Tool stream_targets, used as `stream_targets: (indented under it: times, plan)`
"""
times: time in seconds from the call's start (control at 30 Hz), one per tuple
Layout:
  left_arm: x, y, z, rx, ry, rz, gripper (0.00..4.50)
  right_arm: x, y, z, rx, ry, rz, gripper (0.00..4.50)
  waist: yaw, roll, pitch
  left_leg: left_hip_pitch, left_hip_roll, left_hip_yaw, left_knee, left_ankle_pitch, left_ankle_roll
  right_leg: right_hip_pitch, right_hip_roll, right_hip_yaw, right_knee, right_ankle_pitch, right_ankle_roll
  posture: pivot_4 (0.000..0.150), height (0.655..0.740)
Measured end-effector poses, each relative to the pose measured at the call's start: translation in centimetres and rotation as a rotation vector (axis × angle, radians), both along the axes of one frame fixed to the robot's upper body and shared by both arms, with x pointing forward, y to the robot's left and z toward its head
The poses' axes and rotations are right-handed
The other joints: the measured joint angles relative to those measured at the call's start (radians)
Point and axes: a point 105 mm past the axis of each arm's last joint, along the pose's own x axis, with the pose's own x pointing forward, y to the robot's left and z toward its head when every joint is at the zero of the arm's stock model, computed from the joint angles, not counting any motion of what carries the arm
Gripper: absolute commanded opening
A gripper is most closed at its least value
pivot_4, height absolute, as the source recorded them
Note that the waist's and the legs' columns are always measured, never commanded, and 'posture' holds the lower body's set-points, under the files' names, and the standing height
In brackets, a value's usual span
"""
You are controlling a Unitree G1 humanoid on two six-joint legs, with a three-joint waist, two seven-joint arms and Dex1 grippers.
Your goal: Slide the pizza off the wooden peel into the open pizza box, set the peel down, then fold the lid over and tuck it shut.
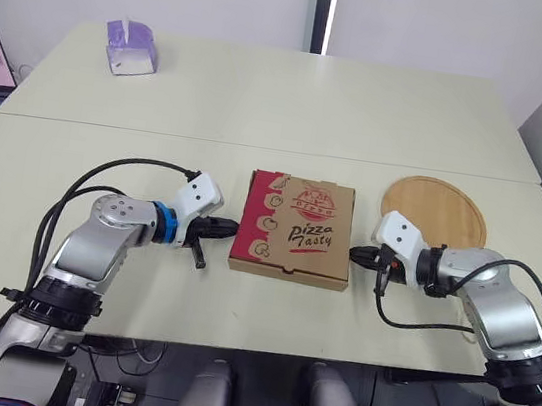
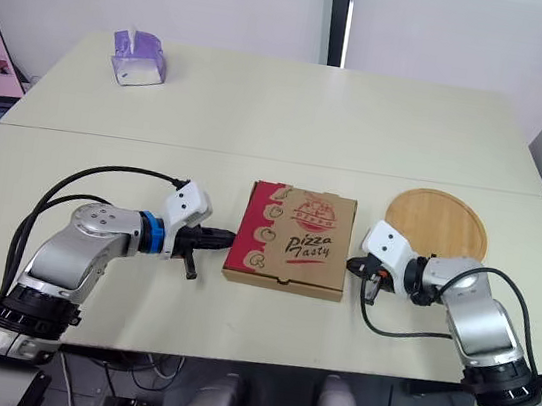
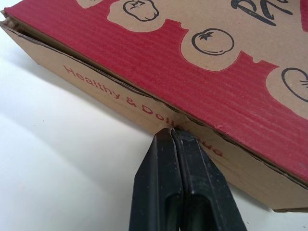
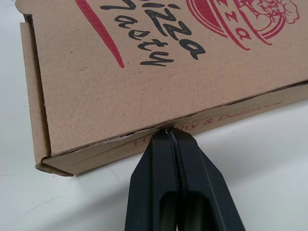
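The task looks to be at its last step, tucking the lid shut: the box (image 1: 295,229) lies closed and flat at the centre of the frame on the surface (image 1: 265,101), printed lid up. The peel (image 1: 436,210) is bare and set down just to the upper right of the box, so the pizza is presumably inside. The left hand (image 1: 230,226) comes in from the left of the frame and the right hand (image 1: 355,254) from the right, each level with the box's side wall. In the left wrist view the two black fingers (image 3: 163,183) are pressed together with nothing between them, and their joined tip touches the side wall just under the lid's edge, at the printed line of text. In the right wrist view the right hand is the same: fingers pressed together, holding nothing, the tip against the seam where lid meets wall. A thin dark line runs along that seam on both sides, and the near corner in the right wrist view gapes a little, so the flaps may not be fully seated, though this is hard to tell from these angles. The next move probably calls for a light inward push from both sides at once, so the box does not slide, and then drawing both hands clear. A tissue box (image 1: 131,49) sits well apart at the upper left.
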Motion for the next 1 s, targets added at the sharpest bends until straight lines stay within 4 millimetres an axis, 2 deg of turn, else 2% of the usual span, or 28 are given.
stream_targets:
  times: [0.23, 0.53, 0.7, 0.77, 0.83, 0.87, 0.93, 1.0]
  plan:
    - [-1.0, 0.3, -0.3, 0.020, 0.027, -0.022, 0.00, 0.4, 0.1, 0.0, 0.013, -0.006, -0.002, 0.03, -0.003, 0.000, 0.000, 0.000, 0.000, 0.000, 0.000, 0.000, 0.000, 0.000, 0.000, 0.000, 0.000, 0.000, 0.000, 0.150, 0.7400]
    - [-1.3, 0.3, -0.4, 0.021, 0.035, -0.020, 0.00, 0.6, 0.0, 0.0, 0.017, -0.013, -0.002, 0.03, -0.002, 0.000, 0.000, 0.000, 0.000, 0.000, 0.000, 0.000, 0.000, 0.000, 0.000, 0.000, 0.000, 0.000, 0.000, 0.150, 0.7400]
    - [-1.9, 0.9, -0.4, 0.012, 0.040, -0.023, 0.00, 0.8, -0.6, 0.2, -0.007, -0.056, 0.023, 0.03, -0.002, 0.000, 0.000, 0.000, 0.000, 0.000, 0.000, 0.000, 0.000, 0.000, 0.000, 0.000, 0.000, 0.000, 0.000, 0.150, 0.7400]
    - [-2.1, 1.3, 0.3, -0.041, 0.045, -0.025, 0.00, 0.9, -1.5, 0.5, -0.026, -0.092, 0.055, 0.38, -0.001, 0.000, 0.001, -0.001, 0.000, 0.000, 0.000, 0.000, 0.000, 0.000, 0.000, 0.000, -0.001, 0.000, 0.000, 0.150, 0.7400]
    - [-1.8, 2.7, 2.0, -0.075, 0.005, 0.004, 0.38, 1.3, -3.3, 1.7, -0.034, -0.130, 0.053, 0.90, -0.001, -0.001, 0.002, -0.001, 0.000, 0.000, 0.000, 0.000, 0.000, -0.001, 0.000, 0.000, -0.001, 0.000, -0.001, 0.150, 0.7400]
    - [-1.7, 3.9, 3.2, -0.076, -0.024, 0.028, 0.68, 1.4, -4.5, 2.6, -0.028, -0.143, 0.043, 1.36, -0.001, -0.001, 0.002, -0.001, 0.000, 0.000, 0.000, 0.000, 0.000, -0.001, 0.000, 0.000, -0.001, 0.000, -0.001, 0.150, 0.7400]
    - [-1.7, 5.7, 5.1, -0.081, -0.074, 0.062, 1.23, 1.3, -6.6, 4.2, -0.003, -0.153, 0.025, 1.94, -0.001, 0.000, 0.002, -0.001, 0.000, 0.001, 0.000, 0.000, 0.000, -0.001, 0.000, 0.000, -0.001, 0.000, -0.001, 0.150, 0.7400]
    - [-1.9, 8.6, 6.6, -0.082, -0.098, 0.131, 1.87, 1.0, -9.3, 6.2, 0.017, -0.158, -0.012, 2.63, -0.001, 0.000, 0.002, -0.001, 0.001, 0.001, -0.001, -0.001, 0.001, 0.000, 0.000, 0.000, -0.001, 0.000, -0.001, 0.150, 0.7400]
